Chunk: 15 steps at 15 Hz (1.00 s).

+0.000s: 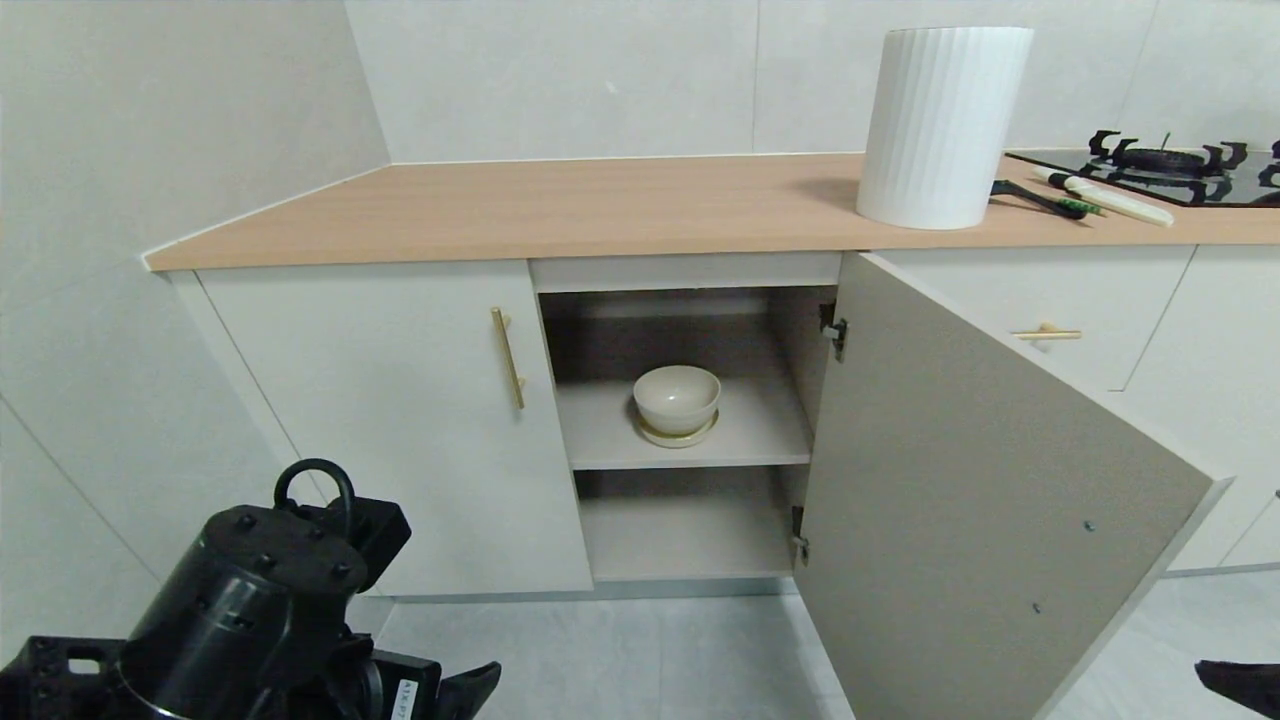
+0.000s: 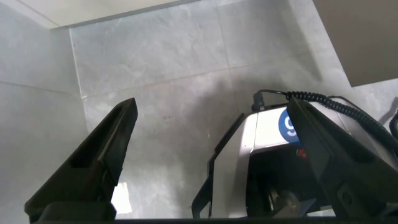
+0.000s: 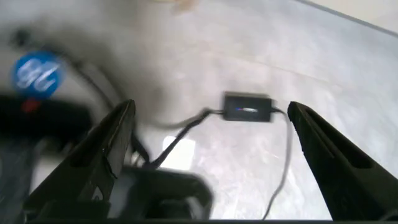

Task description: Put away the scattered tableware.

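Bowl (image 1: 677, 397) stands on a saucer (image 1: 677, 434) at the middle of the cupboard's upper shelf (image 1: 762, 430), back from its front edge. Left gripper (image 2: 210, 106) and right gripper (image 3: 210, 106) both hang low over the floor (image 1: 640, 650), fingers apart, empty. Likely remaining step: shut the door (image 1: 980, 480); push its outer face near the free edge, slowly, no slam.

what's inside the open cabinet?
On the upper shelf, a beige bowl sits on a small plate. Anything behind the closed left door is hidden.
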### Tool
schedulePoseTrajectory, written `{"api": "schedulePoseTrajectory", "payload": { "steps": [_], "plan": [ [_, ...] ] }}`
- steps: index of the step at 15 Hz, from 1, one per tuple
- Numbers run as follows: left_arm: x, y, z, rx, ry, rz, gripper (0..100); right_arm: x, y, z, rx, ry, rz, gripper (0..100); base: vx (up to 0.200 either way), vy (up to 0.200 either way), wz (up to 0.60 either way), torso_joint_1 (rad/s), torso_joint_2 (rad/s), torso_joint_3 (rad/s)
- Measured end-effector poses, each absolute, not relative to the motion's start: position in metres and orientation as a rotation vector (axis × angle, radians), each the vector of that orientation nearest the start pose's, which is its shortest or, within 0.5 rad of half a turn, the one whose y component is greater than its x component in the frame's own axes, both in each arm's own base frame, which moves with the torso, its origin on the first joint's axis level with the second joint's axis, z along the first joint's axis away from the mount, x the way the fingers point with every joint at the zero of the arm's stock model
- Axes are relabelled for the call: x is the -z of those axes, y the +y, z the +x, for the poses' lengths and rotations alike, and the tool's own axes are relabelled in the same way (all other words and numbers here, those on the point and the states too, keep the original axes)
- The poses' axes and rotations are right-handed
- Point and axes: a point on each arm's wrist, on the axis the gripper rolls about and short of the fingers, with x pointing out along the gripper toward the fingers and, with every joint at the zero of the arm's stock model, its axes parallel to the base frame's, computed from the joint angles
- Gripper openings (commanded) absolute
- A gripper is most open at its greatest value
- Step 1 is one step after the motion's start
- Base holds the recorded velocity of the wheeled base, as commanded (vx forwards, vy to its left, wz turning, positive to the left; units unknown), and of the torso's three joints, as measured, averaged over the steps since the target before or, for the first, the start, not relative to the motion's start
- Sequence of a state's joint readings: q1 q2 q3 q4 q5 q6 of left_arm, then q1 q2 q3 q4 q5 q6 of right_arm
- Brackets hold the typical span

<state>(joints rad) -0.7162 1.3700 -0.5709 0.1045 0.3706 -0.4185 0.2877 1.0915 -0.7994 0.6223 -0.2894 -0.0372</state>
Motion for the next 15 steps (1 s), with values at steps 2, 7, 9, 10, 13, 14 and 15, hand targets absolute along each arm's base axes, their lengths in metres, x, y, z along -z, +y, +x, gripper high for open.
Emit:
{"api": "schedulePoseTrajectory", "payload": {
  "steps": [2,7,9,10,13,14,15],
  "plan": [
    [-0.142,-0.111,0.14,0.152,0.82,0.076,100,-0.213,0.018,0.123,0.069,0.808,-0.251,100,0.0,0.0,0.0,0.0,0.0,0.0],
    [-0.142,-0.111,0.14,0.152,0.819,0.076,100,-0.211,0.006,0.155,0.177,0.724,-0.157,100,0.0,0.0,0.0,0.0,0.0,0.0],
    [-0.142,-0.111,0.14,0.152,0.82,0.076,100,-0.209,0.006,0.165,0.189,0.69,-0.13,100,0.0,0.0,0.0,0.0,0.0,0.0],
    [-0.142,-0.111,0.14,0.152,0.819,0.076,100,-0.206,0.006,0.169,0.191,0.691,-0.127,100,0.0,0.0,0.0,0.0,0.0,0.0],
    [-0.142,-0.111,0.14,0.151,0.819,0.076,100,-0.201,0.008,0.179,0.178,0.676,-0.08,100,0.0,0.0,0.0,0.0,0.0,0.0],
    [-0.142,-0.111,0.14,0.15,0.819,0.077,100,-0.199,0.009,0.181,0.153,0.68,-0.057,100,0.0,0.0,0.0,0.0,0.0,0.0],
    [-0.142,-0.111,0.14,0.15,0.819,0.077,100,-0.198,0.01,0.182,0.131,0.682,-0.043,100,0.0,0.0,0.0,0.0,0.0,0.0]
  ]
}}
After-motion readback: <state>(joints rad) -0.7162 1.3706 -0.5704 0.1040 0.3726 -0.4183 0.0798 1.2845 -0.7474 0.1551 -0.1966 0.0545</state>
